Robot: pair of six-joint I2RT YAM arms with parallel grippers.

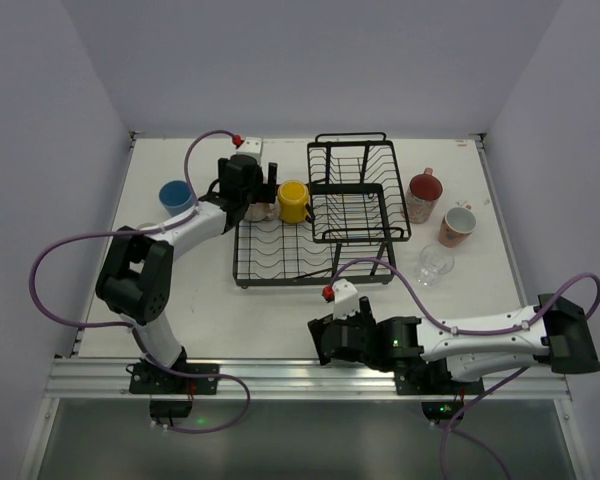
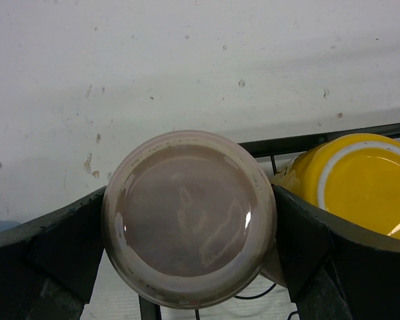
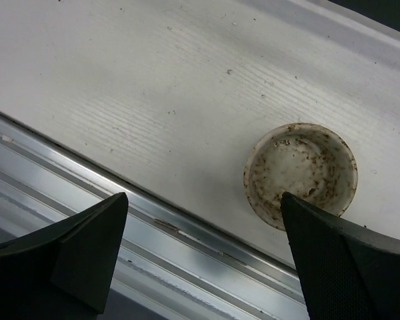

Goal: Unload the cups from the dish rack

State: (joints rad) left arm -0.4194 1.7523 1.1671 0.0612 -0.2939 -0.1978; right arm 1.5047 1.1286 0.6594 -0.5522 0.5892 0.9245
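Note:
The black dish rack (image 1: 280, 262) has a flat tray and a raised basket (image 1: 358, 190). My left gripper (image 1: 255, 203) is at the tray's far left corner, open around an upturned grey-brown mug (image 2: 187, 213), one finger (image 2: 60, 240) on each side of it. A yellow mug (image 1: 293, 200) sits just right of it in the rack and also shows in the left wrist view (image 2: 363, 180). A blue cup (image 1: 176, 196) stands on the table left of the rack. A reddish mug (image 1: 424, 196), a pink mug (image 1: 457, 226) and a clear glass (image 1: 435, 264) stand right of the rack. My right gripper (image 1: 323, 340) is open and empty.
The right gripper (image 3: 203, 200) hangs over the table's front edge and its metal rail (image 3: 187, 240). A round stained dish (image 3: 300, 175) sits on the table beside it. A white box (image 1: 248, 148) with a cable is part of the left gripper. Walls close three sides.

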